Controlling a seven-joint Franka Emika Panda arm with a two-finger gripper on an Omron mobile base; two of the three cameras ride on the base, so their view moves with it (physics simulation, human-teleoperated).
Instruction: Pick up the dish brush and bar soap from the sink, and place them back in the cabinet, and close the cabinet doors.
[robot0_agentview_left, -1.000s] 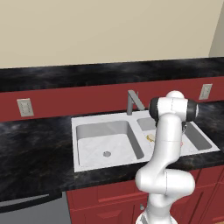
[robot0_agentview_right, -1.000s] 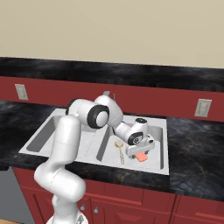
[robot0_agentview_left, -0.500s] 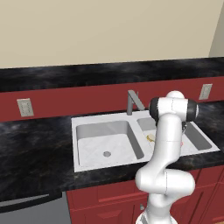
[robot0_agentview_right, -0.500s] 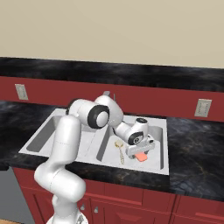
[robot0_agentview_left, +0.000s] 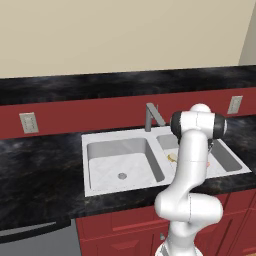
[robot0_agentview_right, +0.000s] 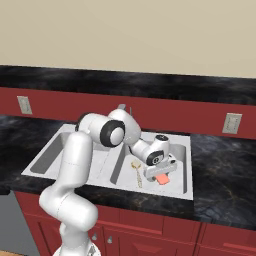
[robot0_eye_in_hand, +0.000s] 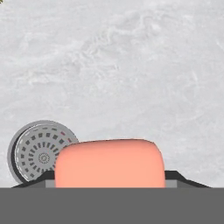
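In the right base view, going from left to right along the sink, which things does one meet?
Left basin of the sink → dish brush → bar soap → wall outlet over the counter.

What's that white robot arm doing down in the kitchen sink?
It is reaching into the right basin of the sink to pick up the orange bar soap. Its hand is down over the soap, fingers on either side of the bar, which lies next to the drain. The yellow dish brush lies in the basin beside it, untouched.
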